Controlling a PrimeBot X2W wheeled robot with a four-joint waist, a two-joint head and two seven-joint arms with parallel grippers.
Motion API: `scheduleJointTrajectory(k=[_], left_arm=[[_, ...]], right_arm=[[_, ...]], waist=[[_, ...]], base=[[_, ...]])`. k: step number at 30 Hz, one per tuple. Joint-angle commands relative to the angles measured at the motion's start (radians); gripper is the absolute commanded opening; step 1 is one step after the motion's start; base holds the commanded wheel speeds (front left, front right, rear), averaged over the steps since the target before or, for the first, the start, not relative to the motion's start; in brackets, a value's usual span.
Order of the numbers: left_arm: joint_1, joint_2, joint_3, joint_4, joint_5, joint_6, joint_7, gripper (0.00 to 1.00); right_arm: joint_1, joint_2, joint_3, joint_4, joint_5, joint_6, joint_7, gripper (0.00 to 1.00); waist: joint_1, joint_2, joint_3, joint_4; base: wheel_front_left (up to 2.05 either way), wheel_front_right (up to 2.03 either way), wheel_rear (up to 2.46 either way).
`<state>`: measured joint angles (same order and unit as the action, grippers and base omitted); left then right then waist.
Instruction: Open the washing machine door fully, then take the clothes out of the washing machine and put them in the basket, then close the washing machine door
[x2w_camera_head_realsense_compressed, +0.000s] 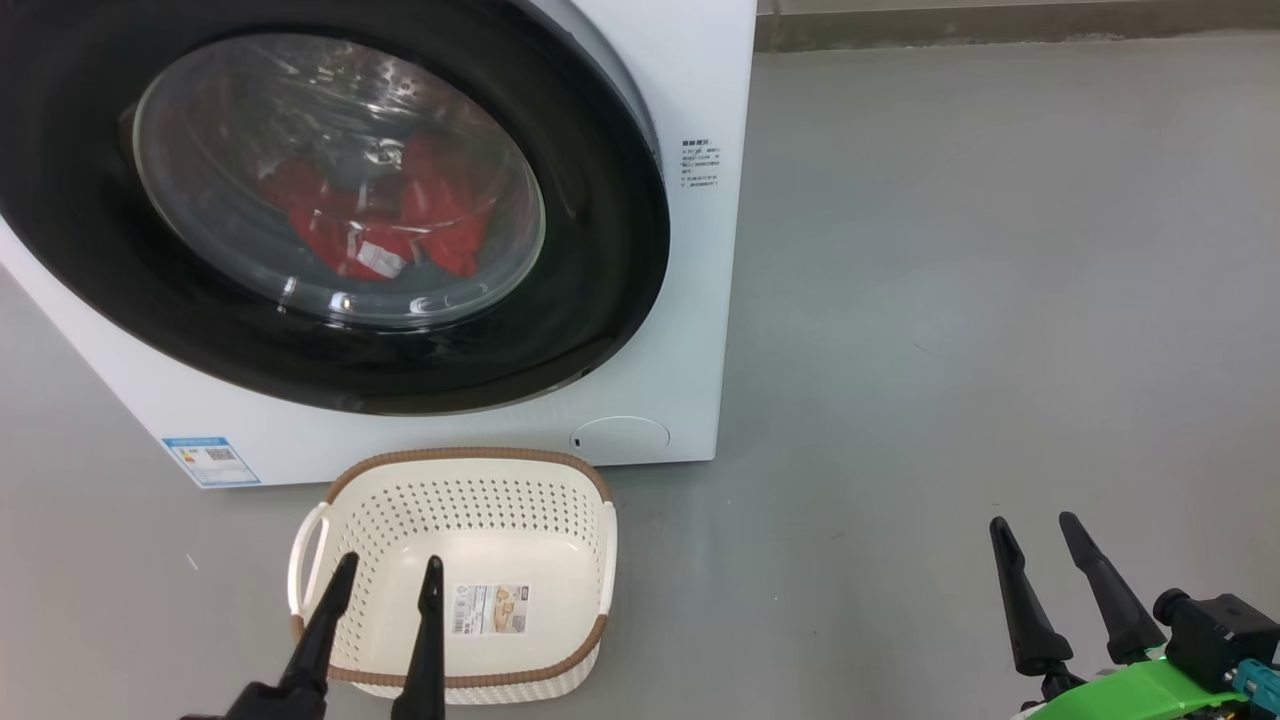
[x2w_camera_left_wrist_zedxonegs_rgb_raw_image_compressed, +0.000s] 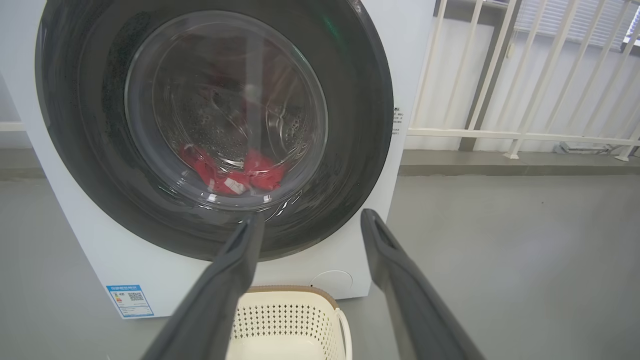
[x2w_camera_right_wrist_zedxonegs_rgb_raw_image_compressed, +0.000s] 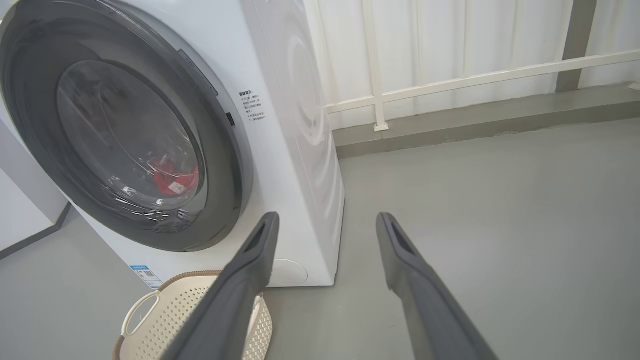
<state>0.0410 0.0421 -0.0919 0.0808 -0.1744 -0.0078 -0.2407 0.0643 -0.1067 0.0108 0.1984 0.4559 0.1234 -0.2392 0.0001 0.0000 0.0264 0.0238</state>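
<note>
Hidden: the door (x2w_camera_head_realsense_compressed: 600, 250) is shut, so the clothes (x2w_camera_head_realsense_compressed: 420, 210) show only through its glass. They lie red, with a white tag, low in the drum, and glare blurs their shape.
Cut off: the top and left side of the washer (x2w_camera_head_realsense_compressed: 690, 300) run out of the head view. The near rim of the basket (x2w_camera_head_realsense_compressed: 470, 470) is partly behind the left gripper (x2w_camera_head_realsense_compressed: 389, 563).
Basket: on the floor (x2w_camera_head_realsense_compressed: 950, 300), just in front of the washer, below the door; a paper label (x2w_camera_head_realsense_compressed: 490, 608) lies on its bottom.
Left gripper: jaws spread wide, holding nothing, over the basket's near left part.
Right gripper (x2w_camera_head_realsense_compressed: 1033, 523): jaws wide apart, empty, over bare floor well right of the basket.
In the way: the shut door stands between both grippers and the clothes.
Others: blue sticker (x2w_camera_head_realsense_compressed: 212, 460) at the washer's lower left, round flap (x2w_camera_head_realsense_compressed: 620, 438) at its lower right.
Surface: smooth grey floor.
Room: white railing (x2w_camera_left_wrist_zedxonegs_rgb_raw_image_compressed: 525, 75) on a low grey kerb (x2w_camera_right_wrist_zedxonegs_rgb_raw_image_compressed: 475, 120), behind and right of the washer.
</note>
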Motion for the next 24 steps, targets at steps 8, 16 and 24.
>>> scheduleJointTrajectory(k=[8, 16, 24], left_arm=[[-0.015, 0.008, 0.038, -0.006, 0.034, 0.017, -0.021, 1.00], [-0.013, 0.008, 0.046, 0.006, 0.022, 0.013, -0.021, 1.00], [-0.011, 0.008, 0.046, 0.009, 0.022, 0.010, -0.021, 1.00]], right_arm=[[-0.001, -0.010, -0.009, -0.035, -0.052, 0.007, -0.023, 1.00], [0.007, -0.004, -0.027, -0.036, -0.055, 0.007, -0.023, 1.00], [0.010, -0.004, -0.025, -0.037, -0.058, 0.007, -0.023, 1.00]], waist=[[0.0000, 0.0000, -0.001, -0.002], [0.0000, 0.0000, -0.006, -0.002], [0.0000, 0.0000, -0.013, 0.000]], base=[[0.00, 0.00, 0.00], [0.00, 0.00, 0.00], [0.00, 0.00, 0.00]])
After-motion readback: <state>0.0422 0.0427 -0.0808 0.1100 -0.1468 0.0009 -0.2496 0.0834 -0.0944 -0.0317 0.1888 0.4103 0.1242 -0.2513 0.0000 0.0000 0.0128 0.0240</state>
